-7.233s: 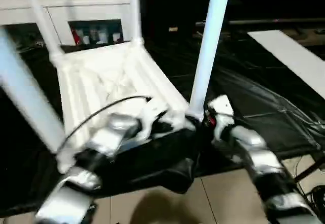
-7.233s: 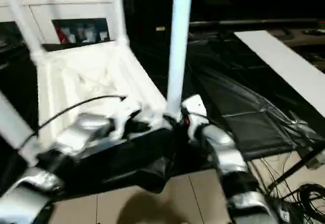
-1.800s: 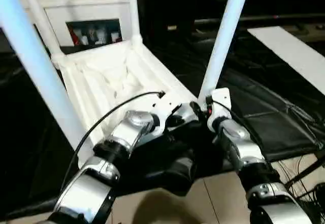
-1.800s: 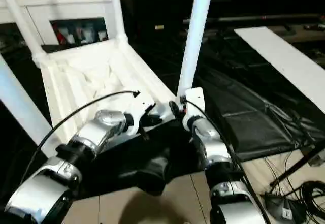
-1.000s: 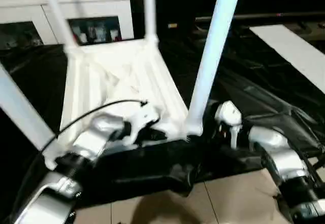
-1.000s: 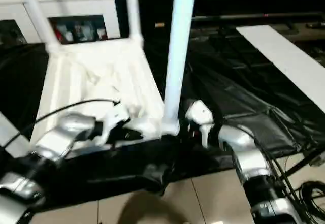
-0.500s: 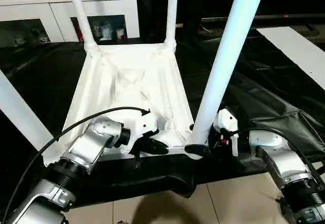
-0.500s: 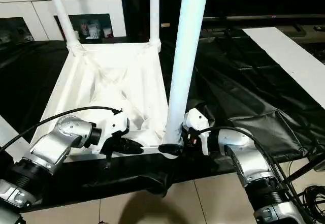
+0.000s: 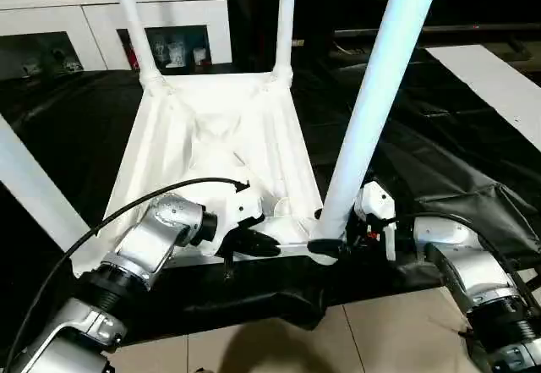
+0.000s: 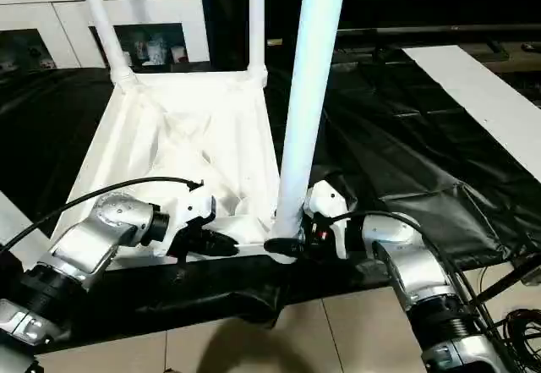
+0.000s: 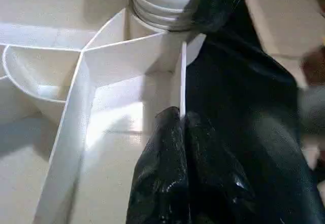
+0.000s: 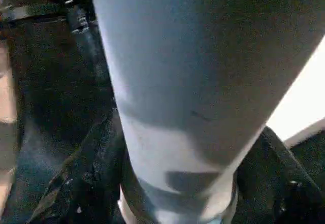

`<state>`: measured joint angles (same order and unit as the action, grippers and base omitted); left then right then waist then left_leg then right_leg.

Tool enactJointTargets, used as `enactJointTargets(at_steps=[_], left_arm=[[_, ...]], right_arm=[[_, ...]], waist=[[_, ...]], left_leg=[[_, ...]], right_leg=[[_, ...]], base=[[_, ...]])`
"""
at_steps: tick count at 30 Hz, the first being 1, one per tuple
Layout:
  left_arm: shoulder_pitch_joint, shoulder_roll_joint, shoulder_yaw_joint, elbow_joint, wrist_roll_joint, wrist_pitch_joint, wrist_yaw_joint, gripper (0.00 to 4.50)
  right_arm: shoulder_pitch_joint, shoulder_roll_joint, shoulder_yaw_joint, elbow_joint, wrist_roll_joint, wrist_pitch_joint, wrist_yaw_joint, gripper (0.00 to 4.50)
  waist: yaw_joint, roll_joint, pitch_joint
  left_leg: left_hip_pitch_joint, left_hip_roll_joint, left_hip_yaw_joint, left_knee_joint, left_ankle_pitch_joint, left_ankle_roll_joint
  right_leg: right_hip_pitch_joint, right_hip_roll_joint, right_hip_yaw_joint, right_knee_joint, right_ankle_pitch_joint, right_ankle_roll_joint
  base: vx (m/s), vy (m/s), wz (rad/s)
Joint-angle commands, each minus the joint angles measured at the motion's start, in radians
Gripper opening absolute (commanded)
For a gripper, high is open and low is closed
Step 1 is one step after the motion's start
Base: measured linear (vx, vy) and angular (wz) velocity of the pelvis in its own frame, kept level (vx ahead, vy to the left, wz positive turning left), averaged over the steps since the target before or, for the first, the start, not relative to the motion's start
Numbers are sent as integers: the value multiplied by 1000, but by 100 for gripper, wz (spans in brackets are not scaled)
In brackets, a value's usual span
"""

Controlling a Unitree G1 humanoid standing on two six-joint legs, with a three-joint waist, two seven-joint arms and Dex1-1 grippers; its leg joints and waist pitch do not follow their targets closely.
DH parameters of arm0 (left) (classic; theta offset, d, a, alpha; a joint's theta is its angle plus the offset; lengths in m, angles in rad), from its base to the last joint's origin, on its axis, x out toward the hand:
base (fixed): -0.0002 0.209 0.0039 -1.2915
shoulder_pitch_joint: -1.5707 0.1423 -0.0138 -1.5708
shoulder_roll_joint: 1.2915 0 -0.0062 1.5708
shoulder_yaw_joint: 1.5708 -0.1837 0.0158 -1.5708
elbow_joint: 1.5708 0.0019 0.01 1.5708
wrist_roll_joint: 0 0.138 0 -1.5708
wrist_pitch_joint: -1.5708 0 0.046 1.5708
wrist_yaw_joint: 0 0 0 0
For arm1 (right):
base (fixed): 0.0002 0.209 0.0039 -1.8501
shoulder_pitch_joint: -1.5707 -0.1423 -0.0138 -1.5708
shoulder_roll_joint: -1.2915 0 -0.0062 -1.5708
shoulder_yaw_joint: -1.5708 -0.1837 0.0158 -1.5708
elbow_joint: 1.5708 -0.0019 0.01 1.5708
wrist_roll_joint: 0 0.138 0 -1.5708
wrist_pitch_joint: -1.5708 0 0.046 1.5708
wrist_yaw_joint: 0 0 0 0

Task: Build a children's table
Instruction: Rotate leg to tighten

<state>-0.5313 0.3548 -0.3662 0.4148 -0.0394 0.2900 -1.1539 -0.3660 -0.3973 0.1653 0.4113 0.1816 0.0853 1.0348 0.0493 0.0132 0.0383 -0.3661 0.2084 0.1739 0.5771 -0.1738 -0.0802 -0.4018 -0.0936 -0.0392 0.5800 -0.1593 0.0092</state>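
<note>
Children's table (image 9: pixel 211 149): white, inverted on black sheeting (image 9: pixel 439 153), ribbed underside up, legs upright in corner sockets. Near right leg (image 9: pixel 372 111): tall tapered tube.

Left end effector (image 11: pixel 175 120): fingers together, pinched on the thin near rim of the tabletop.

Right end effector (image 10: pixel 292 244): black fingers around the near right leg's base; clamped or not, cannot tell.

White cabinet (image 9: pixel 101 9): far left.

Four upright legs (image 9: pixel 372 102) fence the upturned tabletop (image 9: pixel 215 157) at centre frame; the ribbed space between them lies open, as does the black sheet (image 9: pixel 439 153) to the right, while a cabinet (image 9: pixel 101 18) blocks the upper left
</note>
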Motion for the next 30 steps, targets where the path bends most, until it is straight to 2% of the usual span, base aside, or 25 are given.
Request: enactJointTargets(at_steps=[1, 2, 3, 4, 5, 6, 7, 8, 9, 10, 11, 13, 14, 15, 19, 21, 23, 25, 26, 28, 29, 30], left_arm=[[-14, -33, -16, 55, 26, 22, 63, 0], [-23, -49, -8, 76, 31, 25, 97, 0], [-38, -72, 2, 104, 34, 31, 133, 0], [-46, -83, 8, 118, 35, 33, 155, 0], [-77, -128, 35, 177, 41, 42, 249, 0], [-77, -128, 35, 177, 41, 42, 249, 0], [-107, -168, 55, 229, 45, 41, 329, 0], [-121, -186, 70, 254, 44, 36, 371, 0], [-136, -203, 84, 279, 40, 35, 408, 0], [-161, -230, 105, 321, 38, 39, 466, 0], [-176, -240, 110, 348, 45, 32, 498, 0], [-199, -251, 114, 388, 58, 19, 543, 0], [-208, -255, 117, 406, 62, 13, 561, 0], [-216, -258, 116, 420, 69, 13, 572, 0], [-225, -256, 108, 450, 82, 10, 574, 0], [-222, -248, 100, 451, 90, 12, 557, 0], [-224, -242, 96, 458, 93, 8, 541, 0], [-223, -234, 88, 460, 94, 2, 516, 0], [-220, -225, 77, 455, 94, -4, 487, 0], [-216, -216, 68, 445, 95, -14, 460, 0], [-209, -204, 56, 429, 96, -33, 421, 0], [-207, -200, 54, 423, 94, -34, 411, 0]], right_arm=[[-15, 28, -15, 43, -19, 28, -97, 262], [-17, 39, -21, 52, -23, 29, -126, 262], [-19, 57, -30, 62, -27, 37, -171, 262], [-20, 65, -33, 66, -30, 40, -190, 262], [-24, 98, -47, 84, -41, 54, -271, 262], [-24, 98, -47, 84, -41, 54, -271, 262], [-31, 132, -57, 102, -52, 71, -347, 262], [-36, 151, -61, 111, -61, 75, -390, 262], [-45, 170, -67, 126, -70, 80, -442, 262], [-64, 202, -80, 156, -90, 77, -535, 262], [-81, 228, -92, 182, -99, 76, -603, 262], [-110, 276, -113, 220, -102, 82, -702, 262], [-123, 297, -122, 236, -100, 85, -741, 262], [-137, 321, -131, 253, -93, 81, -772, 262], [-169, 362, -144, 271, -74, 46, -755, 262], [-171, 371, -158, 254, -49, 22, -717, 262], [-168, 369, -162, 236, -44, -5, -694, 315], [-165, 351, -154, 224, -51, -18, -668, 330], [-161, 335, -154, 209, -44, -18, -640, 339], [-155, 317, -154, 189, -36, -11, -612, 353], [-145, 290, -149, 158, -26, 2, -573, 367], [-139, 276, -147, 143, -16, 12, -547, 375]], waist=[[-6, -7, -53], [-11, -10, -53], [-12, -7, -52], [-16, -10, -52], [-16, -4, -52], [-16, -4, -52], [-21, -6, -50], [-17, 5, -52], [-21, -2, -50], [-22, -4, -51], [-23, 3, -51], [-28, 1, -51], [-26, 4, -51], [-30, 2, -52], [-29, 3, -53], [-30, 3, -53], [-32, 4, -54], [-39, 11, -53], [-49, 7, -52], [-54, 7, -53], [-54, 7, -55], [-52, 7, -57]], left_leg=[[8, 7, 6, -71, -290, 22], [6, 6, 7, -71, -299, 20], [8, 4, 5, -72, -314, 14], [6, 4, 3, -72, -327, 11], [7, 2, 3, -69, -333, 7], [7, 2, 3, -69, -333, 7], [9, 2, 4, -70, -347, 4], [12, 0, 0, -70, -359, -1], [11, 0, 3, -70, -367, 1], [9, -3, 0, -69, -374, -2], [10, -5, -3, -71, -379, -9], [8, -8, -1, -69, -388, -2], [12, -7, -3, -70, -396, -4], [6, -7, -5, -72, -394, -2], [7, -4, -5, -74, -402, 2], [7, -3, -3, -74, -400, 6], [3, -2, -2, -75, -394, 15], [-3, -2, -6, -79, -397, 13], [-12, -3, -11, -82, -396, 12], [-5, -2, -8, -78, -403, 16], [0, -1, -6, -75, -393, 19], [-2, 0, -3, -74, -368, 28]], right_leg=[[40, -26, 17, -67, -337, -197], [39, -24, 17, -68, -347, -191], [37, -24, 17, -71, -372, -181], [38, -24, 15, -72, -387, -174], [35, -26, 15, -74, -401, -170], [35, -26, 15, -74, -401, -170], [31, -23, 15, -79, -413, -167], [32, -25, 12, -80, -435, -159], [30, -23, 13, -86, -443, -153], [30, -23, 10, -86, -463, -144], [30, -25, 8, -88, -488, -129], [25, -25, 7, -97, -517, -113], [23, -26, 6, -97, -525, -112], [28, -25, 4, -96, -521, -108], [27, -25, 5, -94, -482, -118], [27, -24, 7, -91, -447, -134], [32, -25, 8, -87, -412, -149], [36, -24, 5, -83, -403, -148], [45, -24, 1, -81, -410, -140], [38, -26, 4, -87, -426, -143], [37, -26, 7, -88, -402, -159], [39, -25, 10, -82, -353, -179]], base=[[0, 0, 0], [0, 0, 0], [0, 0, 0], [0, 0, 0], [0, 0, 0], [0, 0, 0], [0, 0, 0], [0, 0, 0], [0, 0, 0], [0, 0, 0], [0, 0, 0], [0, 0, 0], [0, 0, 0], [0, 0, 0], [0, 0, 0], [0, 0, 0], [0, 0, 0], [0, 0, 0], [0, 0, 0], [0, 0, 0], [0, 0, 0], [0, 0, 0]])
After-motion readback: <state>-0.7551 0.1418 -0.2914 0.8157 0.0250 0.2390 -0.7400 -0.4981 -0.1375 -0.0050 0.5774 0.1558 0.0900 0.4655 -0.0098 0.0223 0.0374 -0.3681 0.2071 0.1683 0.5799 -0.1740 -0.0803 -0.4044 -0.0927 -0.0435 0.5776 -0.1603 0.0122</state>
